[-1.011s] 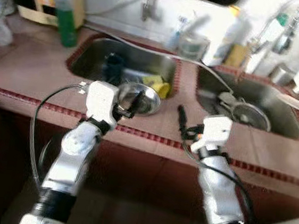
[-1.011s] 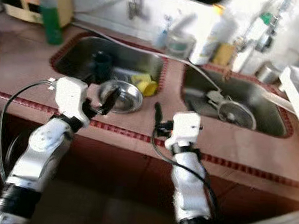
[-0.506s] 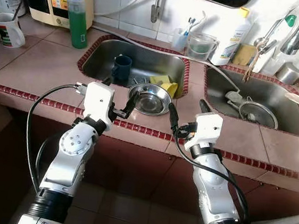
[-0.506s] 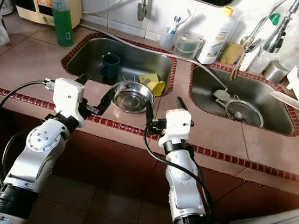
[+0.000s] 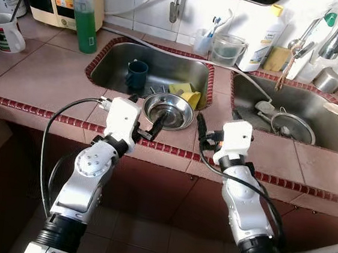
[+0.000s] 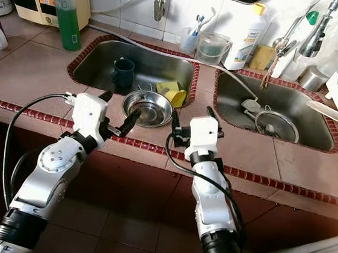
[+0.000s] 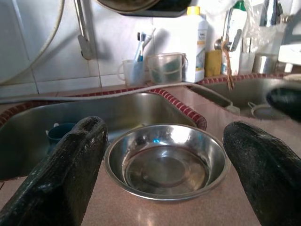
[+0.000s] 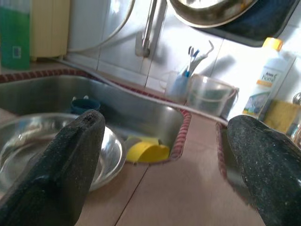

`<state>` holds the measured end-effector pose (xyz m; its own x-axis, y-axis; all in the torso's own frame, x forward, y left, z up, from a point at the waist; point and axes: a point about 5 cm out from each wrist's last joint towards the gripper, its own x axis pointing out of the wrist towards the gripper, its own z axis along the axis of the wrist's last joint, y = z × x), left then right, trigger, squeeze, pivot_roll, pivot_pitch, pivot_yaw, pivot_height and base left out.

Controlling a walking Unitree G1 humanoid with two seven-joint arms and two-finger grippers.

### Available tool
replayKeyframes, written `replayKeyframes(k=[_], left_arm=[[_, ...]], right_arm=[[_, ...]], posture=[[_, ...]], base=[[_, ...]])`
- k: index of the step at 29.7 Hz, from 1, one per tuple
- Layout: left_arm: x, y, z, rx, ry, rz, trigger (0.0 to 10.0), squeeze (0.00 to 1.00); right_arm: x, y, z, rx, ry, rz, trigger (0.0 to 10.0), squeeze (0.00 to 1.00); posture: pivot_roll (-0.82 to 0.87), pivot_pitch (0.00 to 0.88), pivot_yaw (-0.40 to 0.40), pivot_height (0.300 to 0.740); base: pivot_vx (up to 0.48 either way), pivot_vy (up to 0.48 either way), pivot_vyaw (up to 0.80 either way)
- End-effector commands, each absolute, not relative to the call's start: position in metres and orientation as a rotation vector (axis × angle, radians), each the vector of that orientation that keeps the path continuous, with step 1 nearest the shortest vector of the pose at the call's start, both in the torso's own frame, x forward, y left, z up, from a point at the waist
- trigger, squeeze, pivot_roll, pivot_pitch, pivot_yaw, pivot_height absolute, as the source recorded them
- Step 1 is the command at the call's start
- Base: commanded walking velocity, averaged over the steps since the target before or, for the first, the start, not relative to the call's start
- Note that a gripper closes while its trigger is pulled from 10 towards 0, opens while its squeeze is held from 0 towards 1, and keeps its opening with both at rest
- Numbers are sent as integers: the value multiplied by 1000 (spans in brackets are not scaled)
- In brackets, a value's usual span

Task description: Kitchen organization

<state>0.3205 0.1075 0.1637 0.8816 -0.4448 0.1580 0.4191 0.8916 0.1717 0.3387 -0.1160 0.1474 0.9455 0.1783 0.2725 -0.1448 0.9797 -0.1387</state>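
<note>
A steel bowl (image 5: 169, 109) sits on the counter's front edge (image 5: 52, 84) by the left sink (image 5: 156, 71). The left gripper (image 5: 147, 119) is spread wide just before it; the right gripper (image 5: 212, 126) gapes beside it. The white bottle's label (image 8: 266, 89) is illegible.

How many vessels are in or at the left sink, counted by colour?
Silver: 1, the steel bowl on the sink's front edge
Dark blue: 1, the mug in the basin
Yellow: 1, the cup lying in the basin
Total: 3
</note>
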Motion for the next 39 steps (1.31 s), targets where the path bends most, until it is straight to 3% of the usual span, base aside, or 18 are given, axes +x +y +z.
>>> replayKeyframes(k=[1, 14, 28, 39], left_arm=[[321, 100, 171, 158, -230, -469, 10000, 0], [320, 91, 175, 191, -254, -498, 10000, 0], [308, 90, 169, 209, -259, -592, 10000, 0], [306, 87, 171, 181, -263, -606, 10000, 0]], right_arm=[[344, -125, 150, -87, -279, 122, 10000, 0], [373, -137, 177, 95, -268, 57, 10000, 0], [382, -140, 174, 235, -197, 56, 10000, 0], [391, -142, 168, 233, -92, 55, 10000, 0]], posture=[[-147, 50, -81, 740], [-149, 55, -85, 740], [-139, 62, -97, 740], [-137, 62, -104, 740]], base=[[0, 0, 0], [0, 0, 0], [0, 0, 0], [0, 0, 0]])
